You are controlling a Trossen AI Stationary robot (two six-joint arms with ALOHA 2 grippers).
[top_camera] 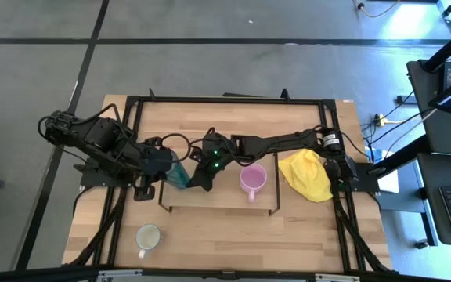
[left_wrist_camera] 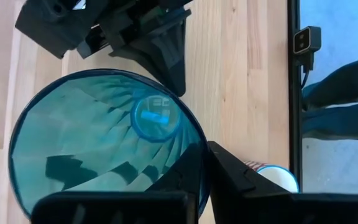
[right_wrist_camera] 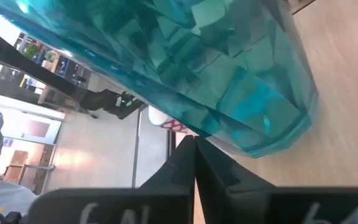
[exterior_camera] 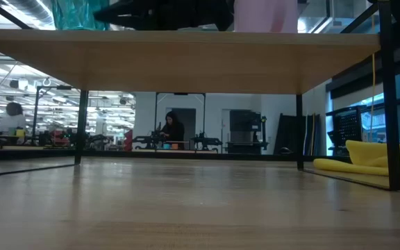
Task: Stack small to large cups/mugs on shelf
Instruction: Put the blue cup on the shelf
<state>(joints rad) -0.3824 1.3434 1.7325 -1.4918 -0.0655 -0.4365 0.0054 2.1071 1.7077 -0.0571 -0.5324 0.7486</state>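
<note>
While left gripper (top_camera: 171,174) fingers clasp the tall teal translucent tumbler (top_camera: 180,172) rim, right gripper (top_camera: 198,178), fingers pressed together, sits just beside it.

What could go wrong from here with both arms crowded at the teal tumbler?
1. Both grippers, left gripper and right gripper, converge on the teal tumbler at the left of the shelf; they could collide or tip it.
2. The right arm lies right next to the pink mug and might nudge it.
3. The cream mug waits on the table, unstacked.
</note>
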